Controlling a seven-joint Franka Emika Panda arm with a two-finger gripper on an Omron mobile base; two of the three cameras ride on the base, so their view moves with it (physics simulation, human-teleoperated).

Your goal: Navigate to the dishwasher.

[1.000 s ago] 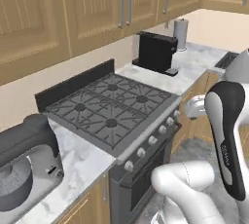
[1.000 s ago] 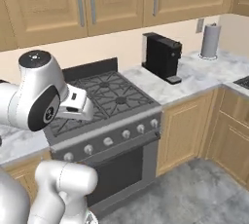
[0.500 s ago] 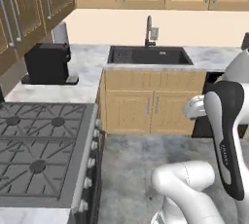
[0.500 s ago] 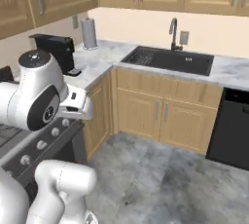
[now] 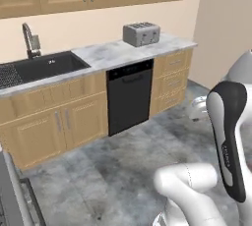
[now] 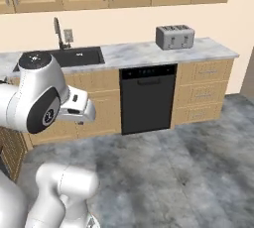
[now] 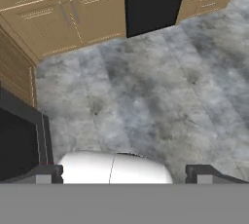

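The dishwasher (image 5: 129, 97) is a flat black panel with a bar handle near its top, set under the marble counter between tan cabinet doors and a drawer stack. It stands across the grey floor in the right base view (image 6: 148, 98). Its lower part shows at the top of the hand view (image 7: 154, 1). My gripper (image 7: 124, 173) points down at the floor, well short of the dishwasher. Its two dark fingertips (image 7: 48, 172) stand wide apart, open, with nothing between them.
A black sink (image 5: 39, 68) with a faucet lies left of the dishwasher, and a silver toaster (image 6: 174, 36) sits on the counter to its right. The stove front (image 7: 19, 140) is close on my left. A plain wall (image 5: 221, 23) closes off the right.
The whole picture has swung: the base turned from the stove past the corner sink to the counter run with the dishwasher. The arm holds the same posture.
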